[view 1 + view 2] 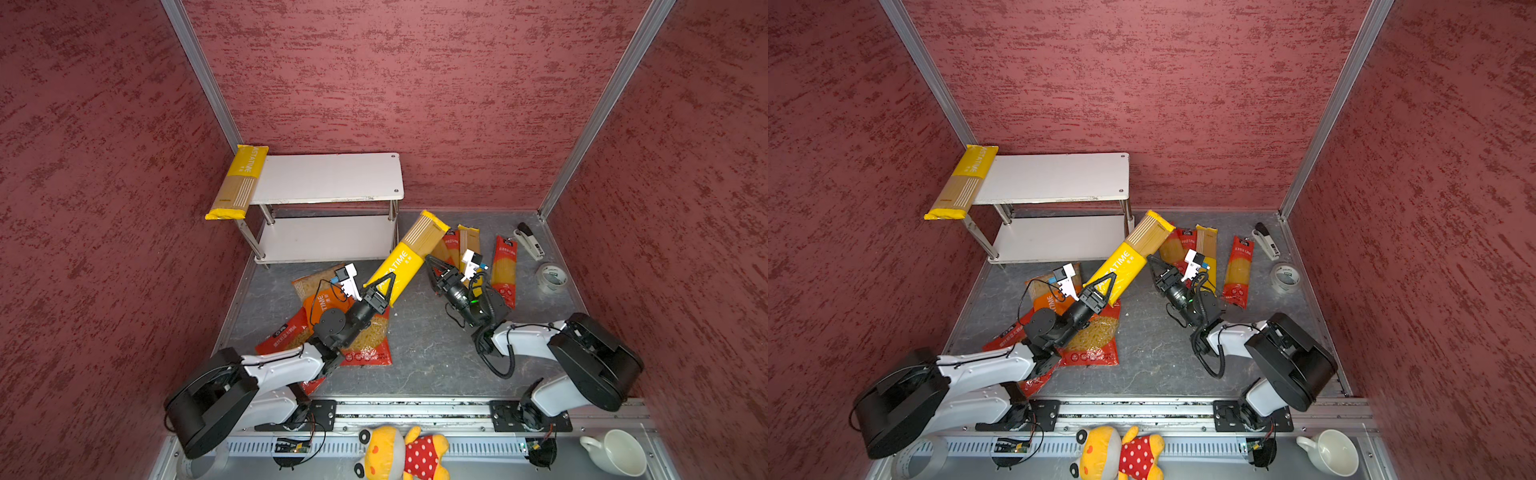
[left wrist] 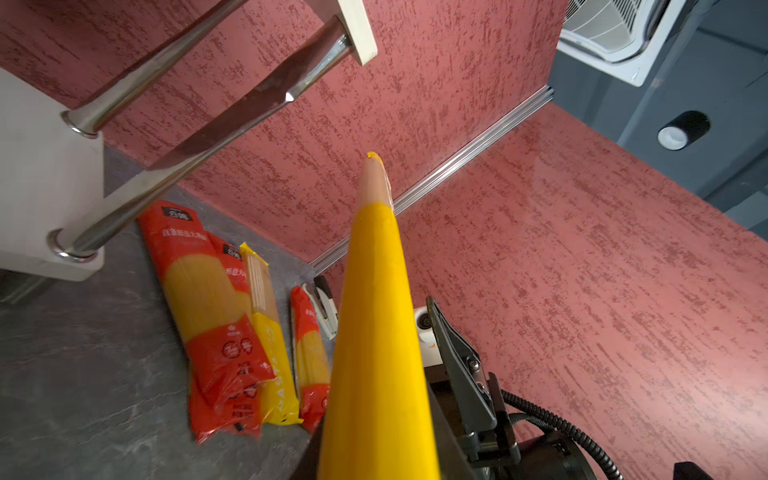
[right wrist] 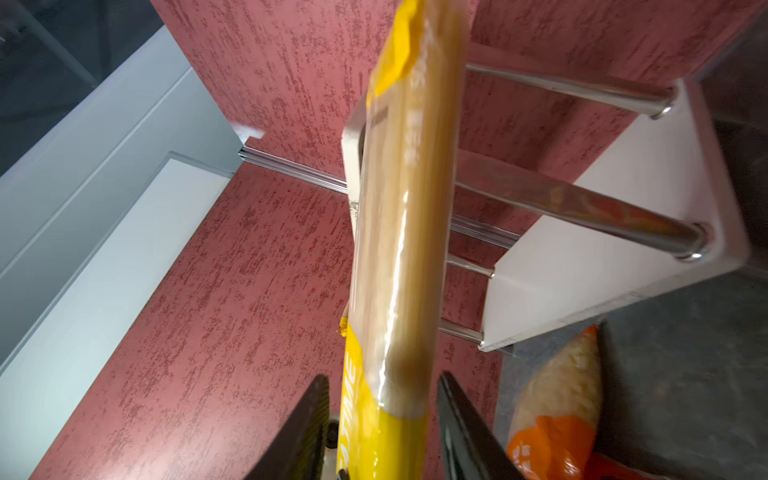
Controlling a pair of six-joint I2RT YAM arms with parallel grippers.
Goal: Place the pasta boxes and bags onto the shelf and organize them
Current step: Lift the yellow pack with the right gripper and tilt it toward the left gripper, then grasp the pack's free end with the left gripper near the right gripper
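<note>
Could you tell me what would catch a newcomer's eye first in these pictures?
A yellow spaghetti pack raised slantwise mid-scene strikes first: the left gripper is shut on its yellow end, and the right gripper has its jaws open either side of it. A second yellow pack lies on the top board of the shelf, across its left end, jutting past the front edge.
</note>
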